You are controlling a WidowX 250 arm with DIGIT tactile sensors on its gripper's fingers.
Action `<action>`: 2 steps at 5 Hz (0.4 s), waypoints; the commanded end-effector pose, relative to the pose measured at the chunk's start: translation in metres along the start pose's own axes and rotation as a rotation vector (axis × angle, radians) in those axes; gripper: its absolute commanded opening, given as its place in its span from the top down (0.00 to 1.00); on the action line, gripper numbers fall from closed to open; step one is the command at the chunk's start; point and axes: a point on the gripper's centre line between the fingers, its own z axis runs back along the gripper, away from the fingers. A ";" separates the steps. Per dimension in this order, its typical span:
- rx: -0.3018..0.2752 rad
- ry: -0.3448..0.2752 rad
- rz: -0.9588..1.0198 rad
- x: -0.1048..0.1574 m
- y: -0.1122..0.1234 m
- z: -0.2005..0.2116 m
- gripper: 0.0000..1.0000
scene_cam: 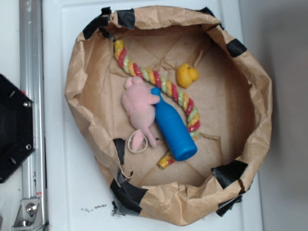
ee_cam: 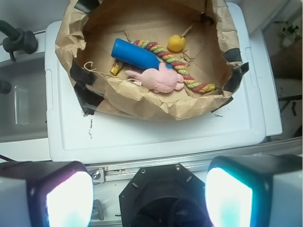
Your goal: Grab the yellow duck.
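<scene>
Tool [ee_cam: 149, 196] sits at the bottom of your wrist view, fingers [ee_cam: 68, 198] spread wide apart, gripping nothing, well short of the paper bin. Your yellow duck [scene_cam: 186, 75] is small, rounded, glossy yellow with an orange beak; it lies on the floor of the brown paper bin [scene_cam: 77, 96], alone, just beside the rope toy [scene_cam: 166, 86] but apart from it. The bin has rolled paper walls patched with black tape [scene_cam: 231, 173] and stands on the white counter [scene_cam: 67, 183]. Also inside: the striped rope toy running diagonally, a blue bottle [scene_cam: 174, 129] lying across the rope, and a pink plush [scene_cam: 139, 108] touching the bottle's neck side.
</scene>
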 end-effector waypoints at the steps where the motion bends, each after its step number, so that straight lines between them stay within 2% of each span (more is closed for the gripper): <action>1: 0.000 0.000 0.000 0.000 0.000 0.000 0.00; 2: -0.054 -0.044 0.111 0.047 0.028 -0.034 0.00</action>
